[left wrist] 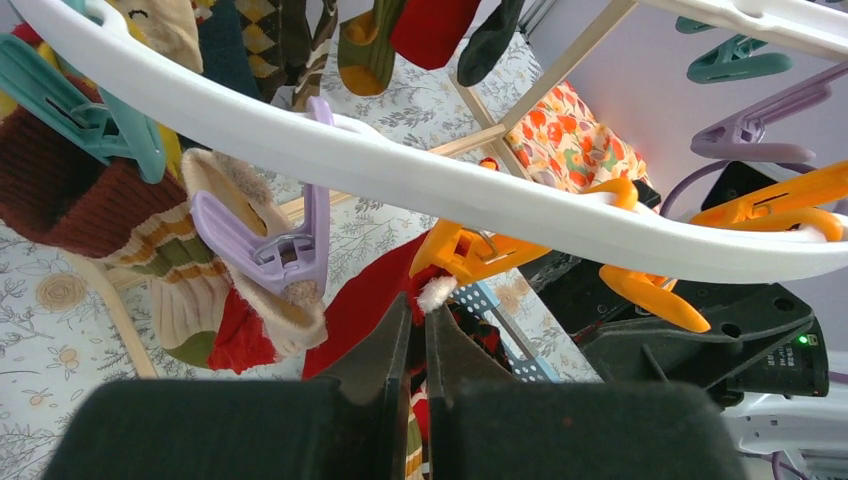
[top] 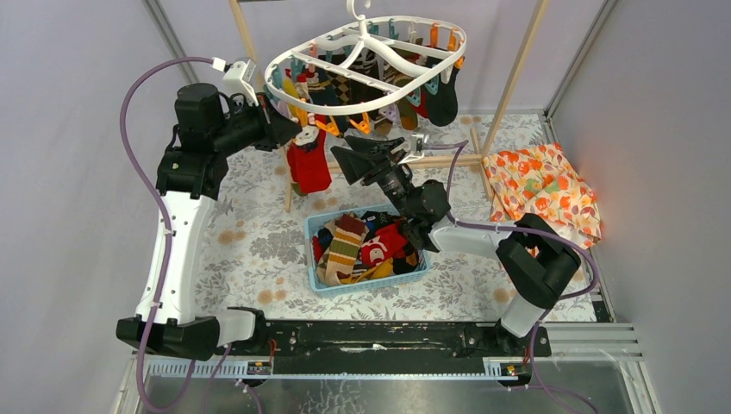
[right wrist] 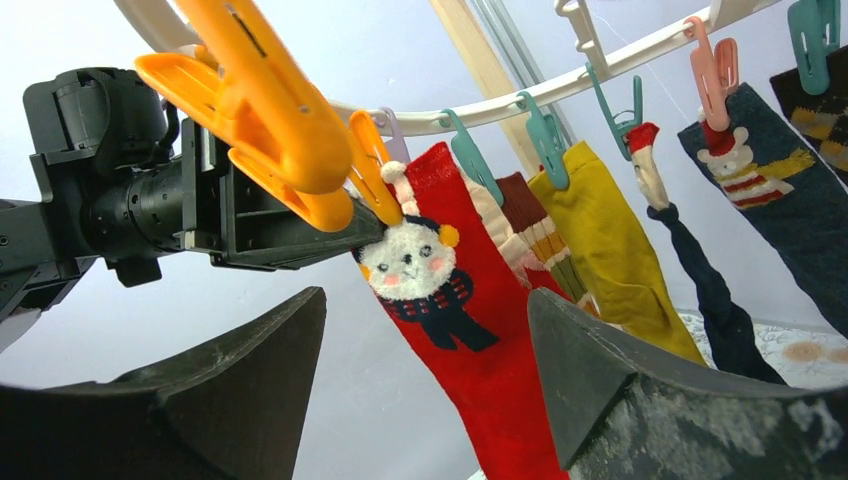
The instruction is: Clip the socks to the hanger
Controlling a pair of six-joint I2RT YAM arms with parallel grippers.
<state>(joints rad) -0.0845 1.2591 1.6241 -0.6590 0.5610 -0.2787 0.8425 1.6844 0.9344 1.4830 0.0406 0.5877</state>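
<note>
Two arms, one hanger, one blue basket, one orange floral cloth at the right edge of the bench; hanger hangs inside a wooden frame at the back; basket sits on the bench btwn the arms, heaped w/ loose socks, too tangled to count. Right wrist cam shows six hung socks in a row: a red sock w/ a bear face, a striped one, a mustard one, a thin navy one, a navy bear one, an argyle one cut by the edge; top cam shows more on the far rim, not countable. Left gripper jaws pressed together, pinching the red sock's cuff just under an orange clip; whether that clip bites the cuff, can't tell. Right gripper jaws spread wide, holding nothing, red sock beyond them. Left wrist cam shows two lilac clips, one on a beige sock; right wrist cam just one; only top & left wrist cams show basket & cloth.
</note>
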